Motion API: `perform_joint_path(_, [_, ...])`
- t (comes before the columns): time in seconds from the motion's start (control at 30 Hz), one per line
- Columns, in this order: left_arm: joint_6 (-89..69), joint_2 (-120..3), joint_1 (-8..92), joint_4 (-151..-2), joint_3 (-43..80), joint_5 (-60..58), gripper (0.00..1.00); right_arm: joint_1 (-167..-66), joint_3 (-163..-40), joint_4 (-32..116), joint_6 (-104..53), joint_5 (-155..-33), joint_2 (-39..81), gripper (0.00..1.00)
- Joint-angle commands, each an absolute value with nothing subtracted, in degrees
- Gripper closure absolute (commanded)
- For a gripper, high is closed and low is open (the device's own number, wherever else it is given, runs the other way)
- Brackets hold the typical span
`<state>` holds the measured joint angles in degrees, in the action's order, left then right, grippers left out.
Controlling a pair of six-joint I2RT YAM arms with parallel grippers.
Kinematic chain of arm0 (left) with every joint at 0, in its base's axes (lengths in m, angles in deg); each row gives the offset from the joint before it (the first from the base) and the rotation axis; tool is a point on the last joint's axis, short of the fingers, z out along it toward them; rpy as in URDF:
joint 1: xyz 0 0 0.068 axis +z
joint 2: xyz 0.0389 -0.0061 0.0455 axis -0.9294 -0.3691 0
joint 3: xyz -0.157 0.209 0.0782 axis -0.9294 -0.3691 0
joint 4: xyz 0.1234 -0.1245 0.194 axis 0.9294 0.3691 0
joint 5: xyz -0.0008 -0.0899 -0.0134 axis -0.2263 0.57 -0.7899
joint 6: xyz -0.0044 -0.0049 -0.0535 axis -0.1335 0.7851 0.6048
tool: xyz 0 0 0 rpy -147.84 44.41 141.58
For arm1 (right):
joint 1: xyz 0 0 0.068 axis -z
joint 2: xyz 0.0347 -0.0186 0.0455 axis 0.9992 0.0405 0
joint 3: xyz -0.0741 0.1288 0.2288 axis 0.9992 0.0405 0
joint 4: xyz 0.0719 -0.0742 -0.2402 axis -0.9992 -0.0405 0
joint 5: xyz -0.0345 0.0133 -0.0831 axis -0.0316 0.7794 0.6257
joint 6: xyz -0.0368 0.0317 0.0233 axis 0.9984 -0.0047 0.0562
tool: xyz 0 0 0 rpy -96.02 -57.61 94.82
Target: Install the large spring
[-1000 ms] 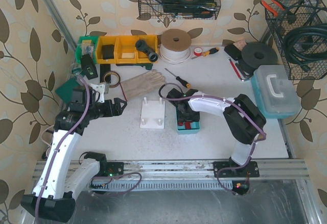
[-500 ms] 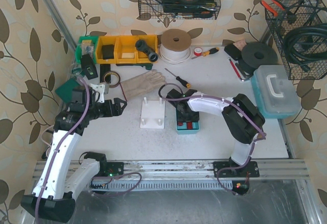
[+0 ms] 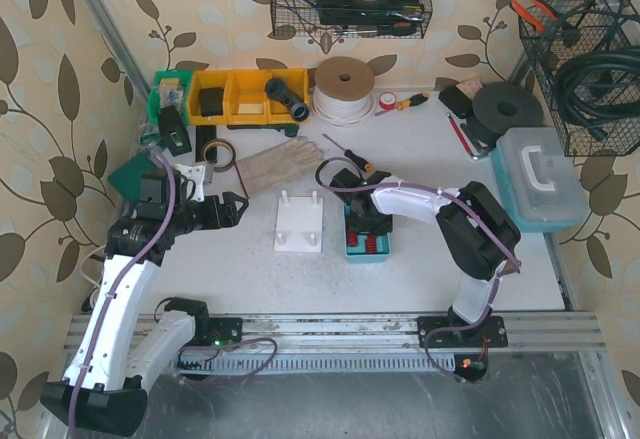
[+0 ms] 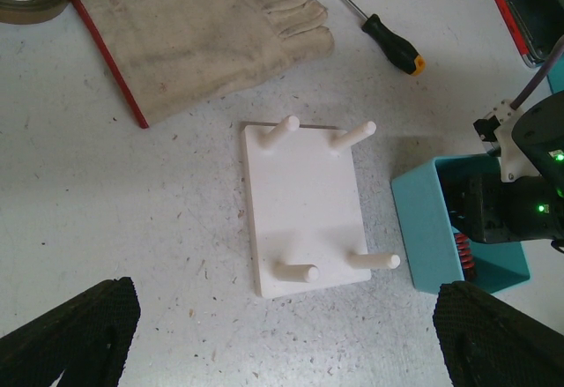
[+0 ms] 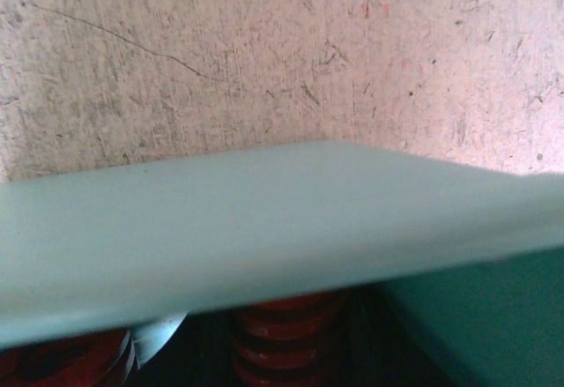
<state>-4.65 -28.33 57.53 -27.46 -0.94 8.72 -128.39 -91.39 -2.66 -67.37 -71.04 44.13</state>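
Note:
A white peg board (image 3: 299, 225) with several upright pegs lies mid-table; it also shows in the left wrist view (image 4: 304, 206). To its right stands a teal box (image 3: 380, 251) holding red springs (image 3: 366, 243). My right gripper (image 3: 356, 217) reaches down into that box. In the right wrist view the box's teal wall (image 5: 264, 219) fills the middle, and a red coil spring (image 5: 291, 338) sits just below it between dark shapes; the fingers themselves do not show clearly. My left gripper (image 3: 228, 209) hovers left of the board, open and empty, with its fingertips (image 4: 75, 334) far apart.
A work glove (image 3: 282, 164) and a black-and-orange screwdriver (image 3: 350, 155) lie behind the board. Yellow bins (image 3: 240, 96), a tape roll (image 3: 216, 151), a cord spool (image 3: 343, 87) and a clear-lidded case (image 3: 540, 177) line the back and right.
My right gripper has shifted slightly toward the far end of the teal box, so red springs now show in its near part. The left arm has not moved.

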Motion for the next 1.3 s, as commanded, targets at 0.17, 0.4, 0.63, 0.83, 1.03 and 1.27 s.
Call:
perform_joint_path(0.17, [-4.91, -27.99, 58.06, -28.45, -1.02, 9.17, 0.06, -128.25, -89.21, -3.1, -61.73, -71.33, 40.14, 1.0])
perform_joint_path(0.4, [-4.62, -28.62, 58.06, -28.5, -0.96, 9.55, 0.06, -130.56, -86.52, 1.95, -51.88, -74.16, 30.92, 1.0])
perform_joint_path(0.63, [-1.7, -32.32, 58.06, -29.93, 1.14, 17.77, 0.09, -131.0, -82.1, 10.12, -48.77, -79.4, 20.12, 1.0])
perform_joint_path(0.83, [13.65, -34.92, 55.29, -46.53, -2.46, 30.73, 0.1, -134.65, -77.33, 26.99, -41.2, -84.45, 10.72, 1.0])
perform_joint_path(1.03, [21.84, -39.77, 46.98, -53.5, -1.8, 29.74, 0.1, -136.29, -69.3, 50.47, -31.8, -88.7, 8.05, 1.0])
perform_joint_path(1.27, [27.07, -43.17, 34.89, -58.3, -2.22, 23.36, 0.1, -138.92, -62.86, 60.65, -27.22, -90.29, 4.29, 1.0])
